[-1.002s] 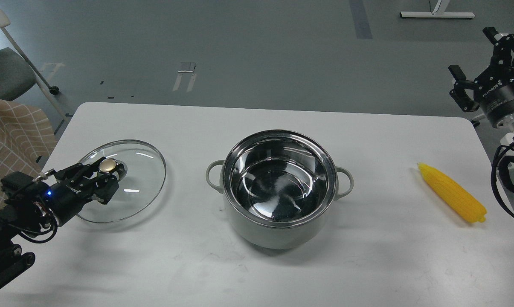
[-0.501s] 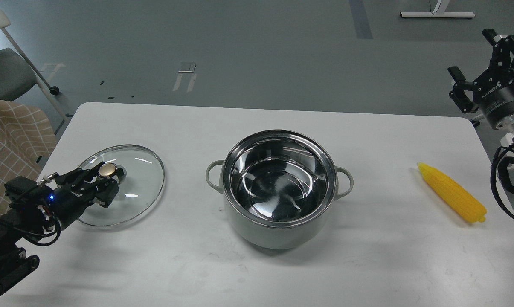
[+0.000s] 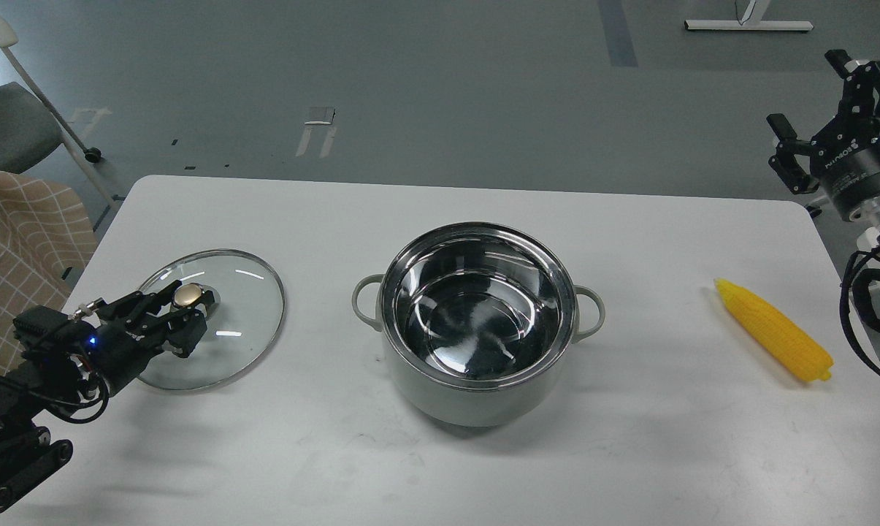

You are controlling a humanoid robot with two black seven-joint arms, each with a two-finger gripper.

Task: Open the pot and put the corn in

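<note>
pot (image 3: 478, 325) uncovered at table (image 3: 425, 212) centre, glass lid (image 3: 217, 318) flat at its 9 o'clock. left fingers (image 3: 184, 315) around lid knob (image 3: 186, 294), grip or release unclear. corn (image 3: 774, 332) lies at 3 o'clock, untouched. right fingers (image 3: 812, 98) spread, empty, raised at table's 2 o'clock. opening looks done; next: right arm descends onto corn.

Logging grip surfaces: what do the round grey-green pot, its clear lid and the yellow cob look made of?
Grey-green pot: matte coated outside, mirror-bright steel inside. Clear lid: glass, since the table shows through, with metal rim and gold knob. Yellow cob: probably plastic, uniformly bright.
</note>
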